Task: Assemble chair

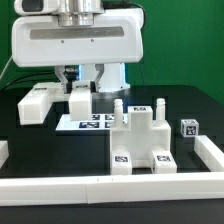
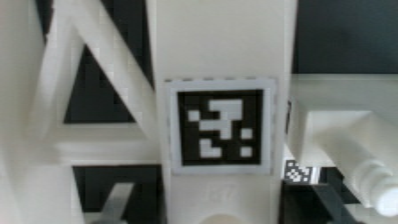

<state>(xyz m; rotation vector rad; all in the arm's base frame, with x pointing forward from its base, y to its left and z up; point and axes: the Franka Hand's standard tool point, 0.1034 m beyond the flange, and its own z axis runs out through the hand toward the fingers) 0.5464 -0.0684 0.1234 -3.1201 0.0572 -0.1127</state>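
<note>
STEP: fetching a part | end effector [image 1: 80, 85] narrow, apparently clamped on tagged bar [image 2: 221, 125] | half-built chair [image 1: 140, 140] well apart from it | NEXT: carry across, square up, seat gently

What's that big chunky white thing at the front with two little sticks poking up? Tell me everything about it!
It is a chair part, matte white and plastic-looking. Its body is blocky and stepped, with two thin posts standing up on top. Black-and-white square tags sit on its two front blocks and upper face. It stands upright on the black table, just behind the low white rim wall.
</note>
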